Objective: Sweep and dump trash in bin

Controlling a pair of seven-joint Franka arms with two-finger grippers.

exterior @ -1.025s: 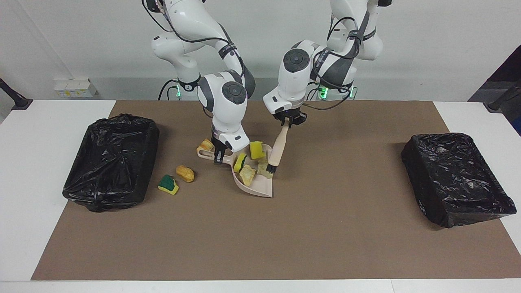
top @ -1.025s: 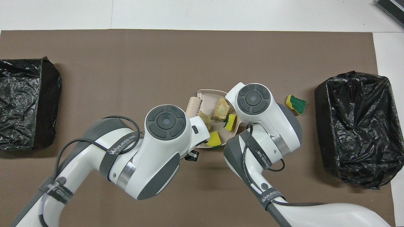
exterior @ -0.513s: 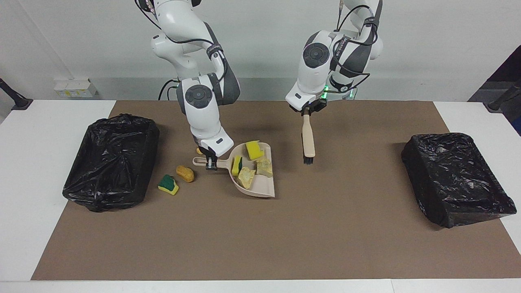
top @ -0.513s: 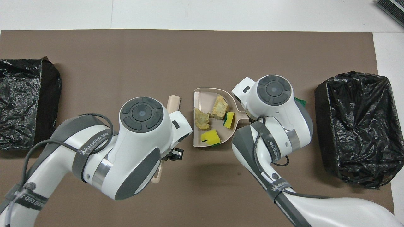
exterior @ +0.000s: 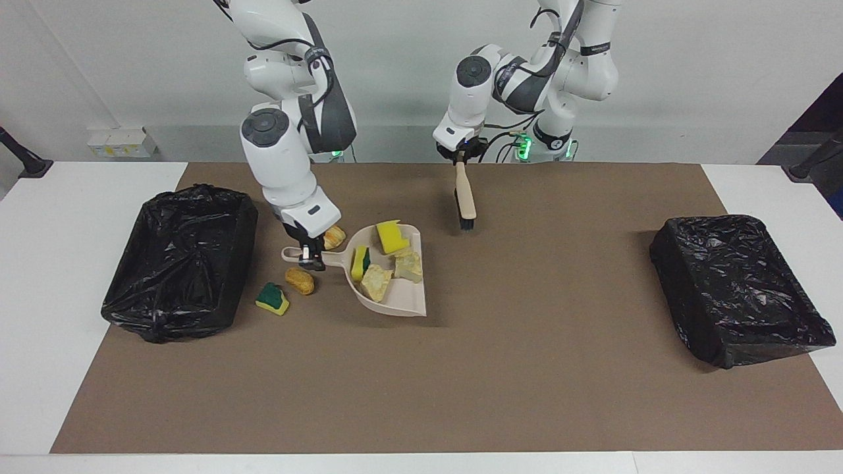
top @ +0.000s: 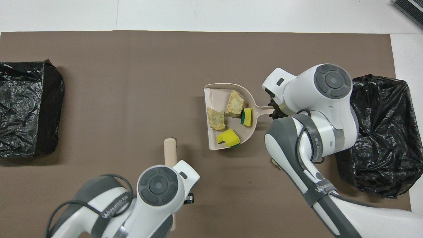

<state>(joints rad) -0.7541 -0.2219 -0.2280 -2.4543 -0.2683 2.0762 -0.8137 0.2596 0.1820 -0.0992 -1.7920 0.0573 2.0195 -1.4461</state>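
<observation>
The facing view shows three scraps of trash [exterior: 299,281] lying on the brown mat [exterior: 527,368] near the bin [exterior: 178,260] at the right arm's end of the bench, all hidden by the right arm in the overhead view. The other four sit in the beige dustpan [exterior: 405,299], which both views show. The right claw [exterior: 311,255] is clamped on the dustpan's handle, and the left claw [exterior: 462,158] is closed on the beige brush [exterior: 465,204], which hangs bristles-down over the mat.
</observation>
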